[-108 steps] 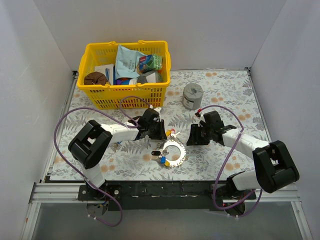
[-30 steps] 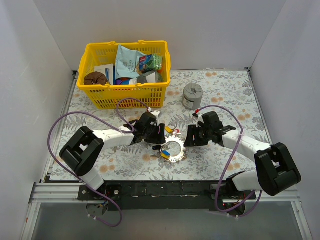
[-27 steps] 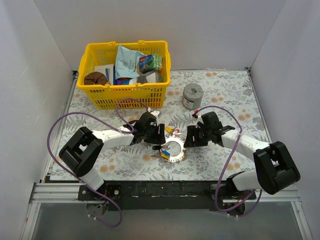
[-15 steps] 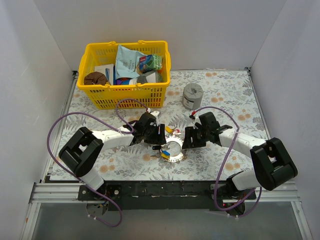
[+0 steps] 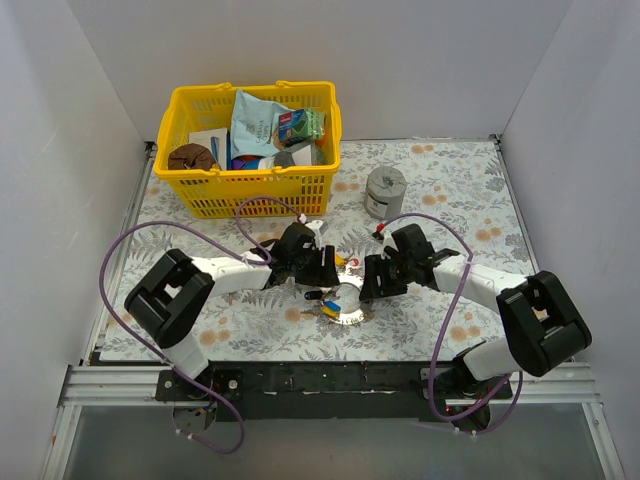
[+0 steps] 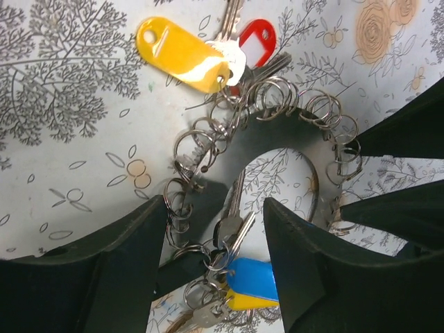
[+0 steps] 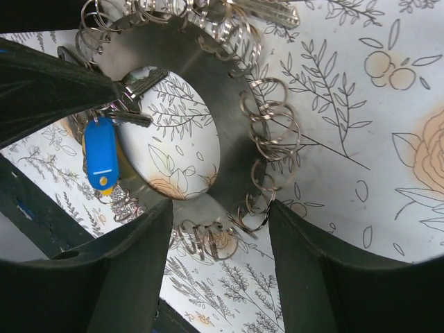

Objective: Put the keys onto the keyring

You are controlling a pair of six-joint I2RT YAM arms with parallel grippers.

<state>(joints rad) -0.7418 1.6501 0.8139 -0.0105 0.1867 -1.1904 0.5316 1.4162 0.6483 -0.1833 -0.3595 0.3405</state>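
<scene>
Where wire loops (image 7: 267, 132) fringe it, the metal keyring (image 7: 232, 90) is flat.

Shiny metal keyring (image 7: 232, 97); keys (image 6: 234, 218) of shiny metal and glossy plastic.

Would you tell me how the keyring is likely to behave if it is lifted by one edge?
The keyring looks like flat solid metal, so probably stiff. Its loose split rings and keys would likely dangle and swing. Its smooth shiny surface may be slippery.
</scene>
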